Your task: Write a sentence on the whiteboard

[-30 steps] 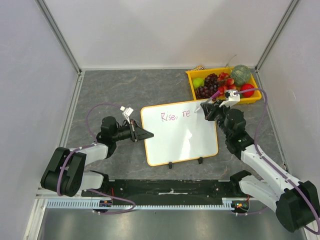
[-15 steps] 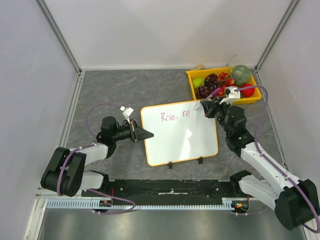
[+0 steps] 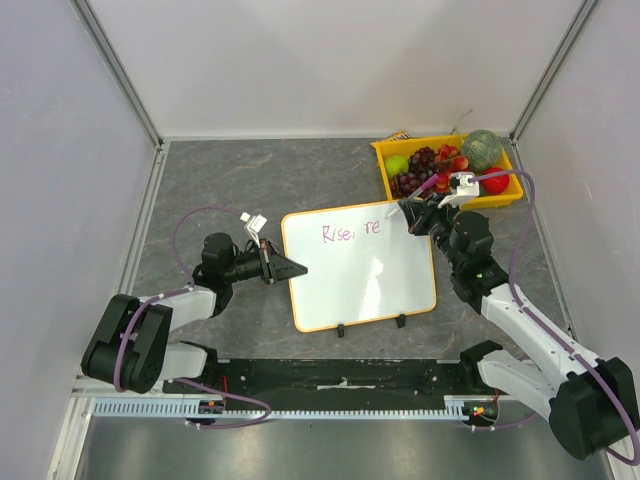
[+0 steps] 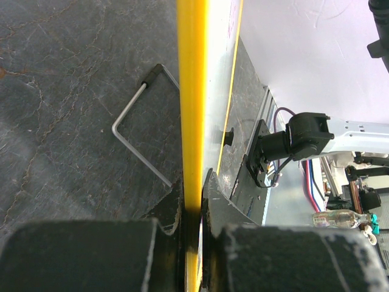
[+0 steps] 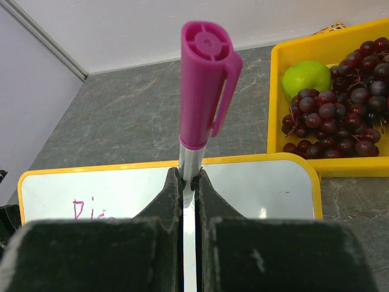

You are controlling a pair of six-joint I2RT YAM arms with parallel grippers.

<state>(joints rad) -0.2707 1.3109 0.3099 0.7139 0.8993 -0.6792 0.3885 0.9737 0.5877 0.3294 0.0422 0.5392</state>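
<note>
Right claw [image 5: 189,177] is clamped on the marker [image 5: 205,79], tip just past the half-done sentence [image 3: 350,231] on the whiteboard [image 3: 365,280], blank space to its right. Left claw [image 4: 191,185] pinches the board's edge.

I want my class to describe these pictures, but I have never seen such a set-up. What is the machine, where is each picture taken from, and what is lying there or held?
The machine is two robot arms, a left arm and a right arm, bolted at the near edge of a grey table. The wide picture comes from a fixed camera above and behind them. The other two come from a camera on each wrist, looking along that arm's fingers. On the table lie a whiteboard with a yellow rim and a yellow tray of fruit, including dark grapes. The left tool is shut on the whiteboard's edge. The right tool is shut on a pink-capped marker. Pinkish writing on the board reads about "Rise, re".
</note>
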